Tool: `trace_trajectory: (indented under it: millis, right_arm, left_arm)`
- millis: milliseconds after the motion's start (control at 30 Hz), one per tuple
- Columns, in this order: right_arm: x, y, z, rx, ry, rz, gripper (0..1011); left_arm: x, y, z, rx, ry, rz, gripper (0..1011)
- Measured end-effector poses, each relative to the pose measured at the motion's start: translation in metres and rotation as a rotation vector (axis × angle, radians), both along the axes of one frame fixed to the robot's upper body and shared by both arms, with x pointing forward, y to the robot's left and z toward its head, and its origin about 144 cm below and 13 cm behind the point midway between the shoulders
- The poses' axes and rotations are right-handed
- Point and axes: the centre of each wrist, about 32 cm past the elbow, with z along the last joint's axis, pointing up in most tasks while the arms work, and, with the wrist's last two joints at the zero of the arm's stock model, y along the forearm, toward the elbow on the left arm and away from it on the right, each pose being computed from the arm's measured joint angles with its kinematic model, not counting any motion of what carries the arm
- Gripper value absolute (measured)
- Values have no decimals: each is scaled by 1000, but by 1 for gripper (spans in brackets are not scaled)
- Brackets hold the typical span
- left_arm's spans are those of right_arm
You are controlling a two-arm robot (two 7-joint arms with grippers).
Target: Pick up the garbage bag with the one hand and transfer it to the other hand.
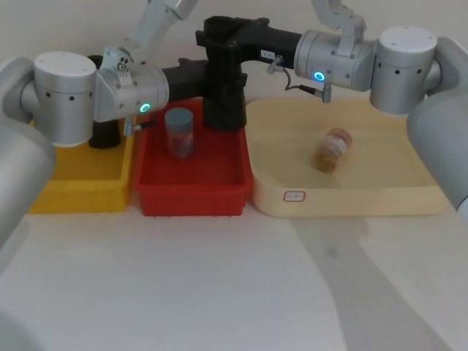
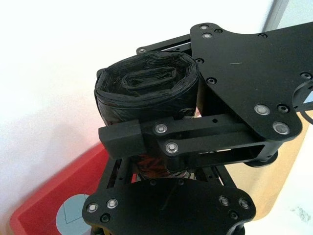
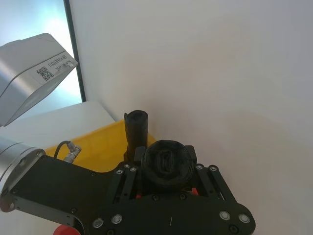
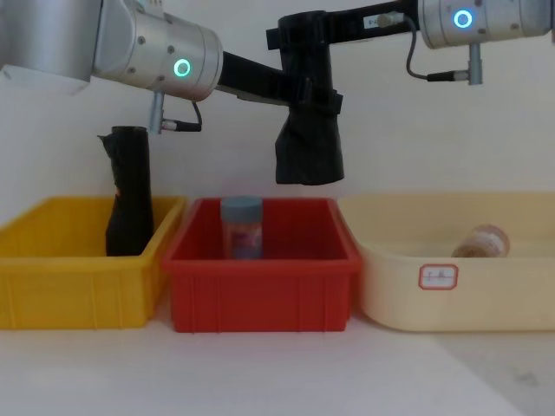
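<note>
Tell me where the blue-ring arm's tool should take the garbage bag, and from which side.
Grip the tightly rolled top end of the garbage bag, coming in from the robot's right, above the left tool clamped across its middle. The bag hangs upright over the red bin; the roll is compact, the flared lower end loose. The right tool sits at that top end.

Black garbage bag [image 4: 309, 130], upright, flared bottom

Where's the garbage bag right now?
In the chest view the garbage bag hangs in the air above the red bin, held between the left claw and the right claw, its flared end pointing down.
</note>
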Motion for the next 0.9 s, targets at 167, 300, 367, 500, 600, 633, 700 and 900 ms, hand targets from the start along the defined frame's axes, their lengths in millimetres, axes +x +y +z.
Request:
trace_trajectory:
  millis: [167,300,367,500,600,633,700,900]
  right_arm:
    - [0,0,0,0,0,0,464]
    - [0,0,0,0,0,0,464]
    - [0,0,0,0,0,0,464]
    - [0,0,0,0,0,0,464]
    - [0,0,0,0,0,0,464]
    - [0,0,0,0,0,0,464]
    - [0,0,0,0,0,0,464]
    - [0,0,0,0,0,0,463]
  left_arm:
    - [0,0,0,0,0,0,486]
    - [0,0,0,0,0,0,486]
    - [0,0,0,0,0,0,486]
    - [0,0,0,0,0,0,486]
    - [0,0,0,0,0,0,486]
    - [0,0,0,0,0,0,486]
    - [0,0,0,0,0,0,525]
    - [0,0,0,0,0,0,685]
